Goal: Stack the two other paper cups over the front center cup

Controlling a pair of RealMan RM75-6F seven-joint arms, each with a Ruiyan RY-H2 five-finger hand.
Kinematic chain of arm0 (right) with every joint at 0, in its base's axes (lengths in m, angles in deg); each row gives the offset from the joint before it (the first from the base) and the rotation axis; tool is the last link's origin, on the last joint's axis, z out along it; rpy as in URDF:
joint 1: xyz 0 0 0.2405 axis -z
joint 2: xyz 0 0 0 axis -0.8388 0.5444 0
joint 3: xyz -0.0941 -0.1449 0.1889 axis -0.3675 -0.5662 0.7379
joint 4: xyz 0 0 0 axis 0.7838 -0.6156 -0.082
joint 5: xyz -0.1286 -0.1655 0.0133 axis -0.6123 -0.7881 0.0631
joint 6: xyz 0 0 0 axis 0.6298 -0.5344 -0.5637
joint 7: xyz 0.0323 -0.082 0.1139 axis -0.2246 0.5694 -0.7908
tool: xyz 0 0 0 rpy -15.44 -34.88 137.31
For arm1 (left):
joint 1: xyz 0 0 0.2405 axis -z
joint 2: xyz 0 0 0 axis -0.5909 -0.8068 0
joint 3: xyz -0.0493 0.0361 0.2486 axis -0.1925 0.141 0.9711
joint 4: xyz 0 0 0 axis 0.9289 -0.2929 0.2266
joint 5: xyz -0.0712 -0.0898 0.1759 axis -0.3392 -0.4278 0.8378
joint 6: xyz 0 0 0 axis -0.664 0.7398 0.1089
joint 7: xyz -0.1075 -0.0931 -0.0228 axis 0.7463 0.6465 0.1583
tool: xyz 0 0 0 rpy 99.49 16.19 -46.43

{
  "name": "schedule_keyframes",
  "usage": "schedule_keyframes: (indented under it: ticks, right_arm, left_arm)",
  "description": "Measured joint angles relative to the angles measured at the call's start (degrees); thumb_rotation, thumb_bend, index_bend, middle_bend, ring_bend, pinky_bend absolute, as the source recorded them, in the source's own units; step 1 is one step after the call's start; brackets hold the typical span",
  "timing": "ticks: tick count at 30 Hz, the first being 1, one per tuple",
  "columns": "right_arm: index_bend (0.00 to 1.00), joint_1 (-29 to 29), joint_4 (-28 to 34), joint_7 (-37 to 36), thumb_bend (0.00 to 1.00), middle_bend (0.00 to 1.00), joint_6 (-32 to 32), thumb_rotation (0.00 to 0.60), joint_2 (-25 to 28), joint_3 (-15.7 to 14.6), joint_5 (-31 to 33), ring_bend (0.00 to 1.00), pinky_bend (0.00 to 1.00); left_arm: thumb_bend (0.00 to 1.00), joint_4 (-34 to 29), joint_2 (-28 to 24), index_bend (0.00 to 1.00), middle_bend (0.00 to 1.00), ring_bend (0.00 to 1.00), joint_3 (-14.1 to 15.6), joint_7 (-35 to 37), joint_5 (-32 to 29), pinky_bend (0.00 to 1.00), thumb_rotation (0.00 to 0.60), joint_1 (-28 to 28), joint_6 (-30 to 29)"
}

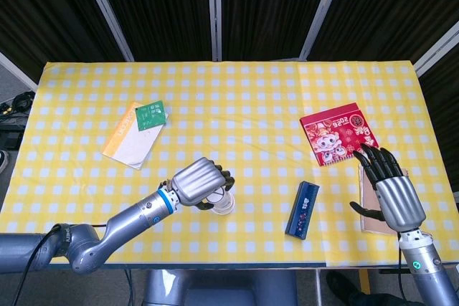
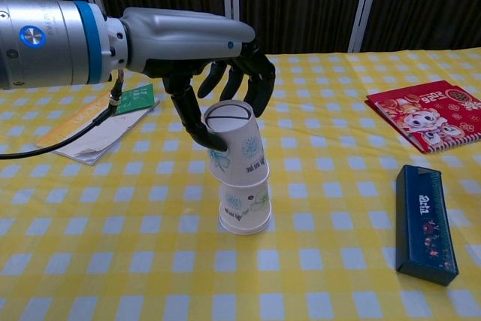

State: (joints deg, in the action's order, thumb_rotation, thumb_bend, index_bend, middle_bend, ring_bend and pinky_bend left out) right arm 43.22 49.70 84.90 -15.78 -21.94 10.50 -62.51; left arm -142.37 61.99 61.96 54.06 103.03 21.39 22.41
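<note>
An upside-down white paper cup [image 2: 246,207] stands at the front centre of the yellow checked table [image 2: 150,261]. My left hand [image 2: 210,43] grips a second upside-down paper cup [image 2: 237,146] by its upper part, thumb on one side and fingers on the other. That cup is slightly tilted and sits partly down over the standing cup. In the head view my left hand [image 1: 199,183] covers most of the held cup [image 1: 220,198]. My right hand [image 1: 391,190] hovers at the table's right front with its fingers spread and nothing in it.
A dark blue box [image 2: 425,223] lies right of the cups. A red booklet [image 2: 430,114] lies at the far right. Papers [image 2: 86,134] and a green card [image 2: 133,100] lie at the left. A brown notebook [image 1: 368,216] lies under my right hand.
</note>
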Motion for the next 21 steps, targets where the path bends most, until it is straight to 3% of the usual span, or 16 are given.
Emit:
schedule_keyframes:
  ticks: [12,21]
  right_arm:
    - [0.0,0.24,0.12,-0.72,0.0,0.0,-0.09,0.6,0.35,0.36,-0.15,0.0,0.0]
    - [0.0,0.44,0.37,-1.17,0.0,0.0,-0.36,0.6,0.63,0.37,-0.55,0.0,0.0]
  left_arm:
    - [0.21,2.99,4.47,0.52,0.46,0.48,1.92,-3.63,-4.51,0.55,0.6,2.25,-0.88]
    - [0.21,7.17,8.68,0.52,0.45,0.48,3.66,-4.19,-5.68,0.45,0.6,2.52,-1.2]
